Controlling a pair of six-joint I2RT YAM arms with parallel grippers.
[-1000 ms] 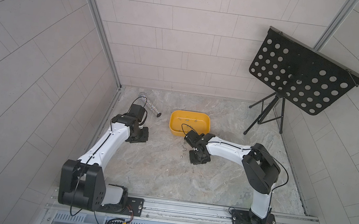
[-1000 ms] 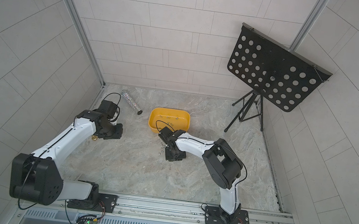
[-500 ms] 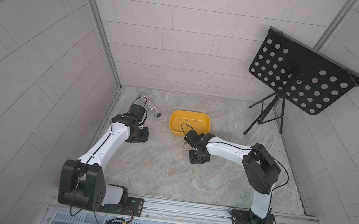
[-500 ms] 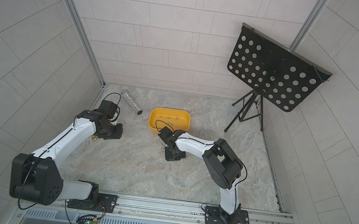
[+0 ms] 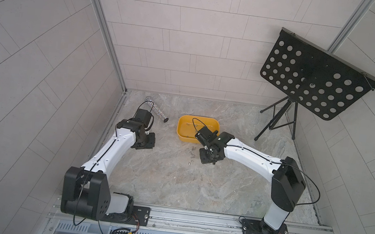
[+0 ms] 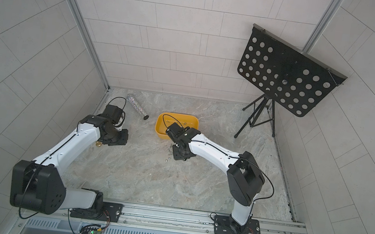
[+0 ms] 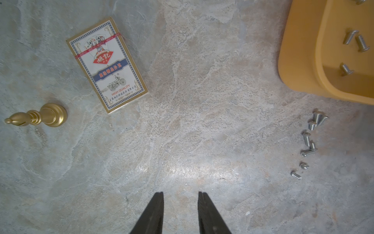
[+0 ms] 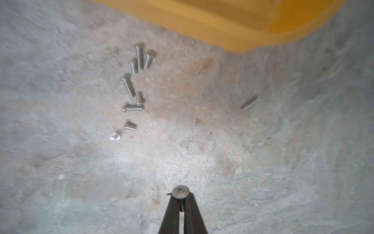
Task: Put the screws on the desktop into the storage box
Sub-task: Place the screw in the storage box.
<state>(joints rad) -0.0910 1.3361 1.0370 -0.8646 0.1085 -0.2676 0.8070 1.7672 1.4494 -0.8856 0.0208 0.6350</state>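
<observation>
Far left: brass chess piece (image 7: 38, 117) on the desktop (image 5: 173, 182), with a pack of cards (image 7: 107, 64) lying flat close by.

Left gripper (image 7: 180, 193): hangs over bare desktop, jaws partly open, nothing between them.

Glitter tube (image 5: 156, 110): lies far-left, near the back wall.

Centre: yellow box (image 5: 182, 138), far half of the desktop; a few screws (image 7: 350, 37) are inside.

Loose screws (image 7: 306, 138): a ragged string of about eight just off the box's near wall, some touching. One more (image 8: 250, 103) lies apart from them.

Right gripper (image 8: 181, 196): just right of the string, jaws pinched tight on a single screw (image 8: 180, 191), cross-slot head facing the wrist camera.

Far right: black music stand (image 5: 314, 82).
</observation>
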